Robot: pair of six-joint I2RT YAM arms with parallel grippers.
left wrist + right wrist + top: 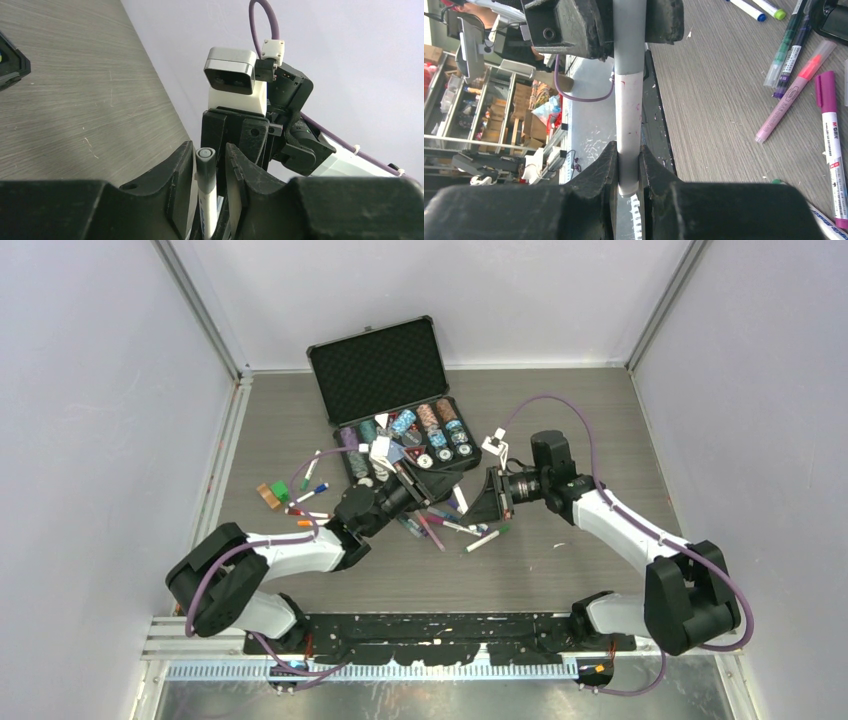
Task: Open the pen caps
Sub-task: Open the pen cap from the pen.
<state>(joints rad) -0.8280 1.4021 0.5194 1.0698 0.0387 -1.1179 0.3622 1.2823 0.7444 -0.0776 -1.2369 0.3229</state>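
One pen is held between both grippers, above the loose pens [440, 525] on the table. In the right wrist view my right gripper [628, 150] is shut on the end of its white barrel [629, 115]. The grey cap [629, 45] is still seated on the barrel and sits between the left gripper's fingers [574, 25] at the top. In the left wrist view the grey cap [205, 162] stands between the jaws of my left gripper [209, 147], against one finger. From above, the left gripper [408, 492] and right gripper [482, 502] face each other closely.
An open black case [380, 370] with striped poker chips [420, 430] lies just behind the grippers. More pens [310, 495] and small coloured pieces [275, 495] lie to the left. A pink highlighter [794, 95] and a purple-capped pen [831, 145] lie beside the right gripper.
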